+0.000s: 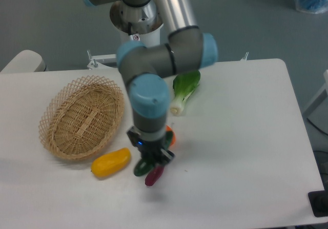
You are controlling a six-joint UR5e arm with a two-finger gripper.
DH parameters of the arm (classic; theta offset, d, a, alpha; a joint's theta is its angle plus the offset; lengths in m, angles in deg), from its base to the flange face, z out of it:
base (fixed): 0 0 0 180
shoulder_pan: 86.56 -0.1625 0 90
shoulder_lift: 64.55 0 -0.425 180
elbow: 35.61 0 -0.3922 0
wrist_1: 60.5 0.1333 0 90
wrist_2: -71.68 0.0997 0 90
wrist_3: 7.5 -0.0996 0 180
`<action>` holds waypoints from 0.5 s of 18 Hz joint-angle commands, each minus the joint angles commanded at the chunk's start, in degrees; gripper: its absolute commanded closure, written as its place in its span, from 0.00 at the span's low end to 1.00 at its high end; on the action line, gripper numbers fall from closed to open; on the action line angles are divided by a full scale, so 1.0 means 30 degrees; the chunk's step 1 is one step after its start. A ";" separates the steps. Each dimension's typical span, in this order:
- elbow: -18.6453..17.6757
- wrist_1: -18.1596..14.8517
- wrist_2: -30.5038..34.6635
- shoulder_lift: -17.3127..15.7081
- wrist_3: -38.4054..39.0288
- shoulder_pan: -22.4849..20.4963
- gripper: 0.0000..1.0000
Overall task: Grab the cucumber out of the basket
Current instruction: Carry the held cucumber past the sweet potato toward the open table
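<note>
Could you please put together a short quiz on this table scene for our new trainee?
1. True or false: the basket holds a vegetable.
2. Which lies closest to the basket? A) yellow pepper B) bok choy C) eggplant
3. What dark green vegetable is the tool holding?

Key: 1. False, the basket is empty. 2. A. 3. The cucumber.

Open bench (246, 137) lies right of the gripper (151, 163). Around its fingers: purple eggplant (154, 175) on the table below, an orange item (170, 136) beside, yellow pepper (110, 163) and basket (82, 117) left, bok choy (183, 90) behind.
</note>
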 joint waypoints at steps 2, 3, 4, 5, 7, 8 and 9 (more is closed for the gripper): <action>0.0616 -0.0059 0.0087 0.0674 -0.1113 -0.0616 0.77; 0.0909 -0.0088 0.0378 0.0938 -0.1583 -0.0908 0.78; 0.1202 -0.0176 0.0613 0.1231 -0.1965 -0.1085 0.77; 0.1466 -0.0206 0.0616 0.1524 -0.2317 -0.1319 0.77; 0.2022 -0.0206 0.0616 0.2080 -0.2961 -0.1701 0.77; 0.2431 -0.0293 0.0558 0.2316 -0.3197 -0.1847 0.77; 0.2725 -0.0642 0.0470 0.2434 -0.3257 -0.2052 0.77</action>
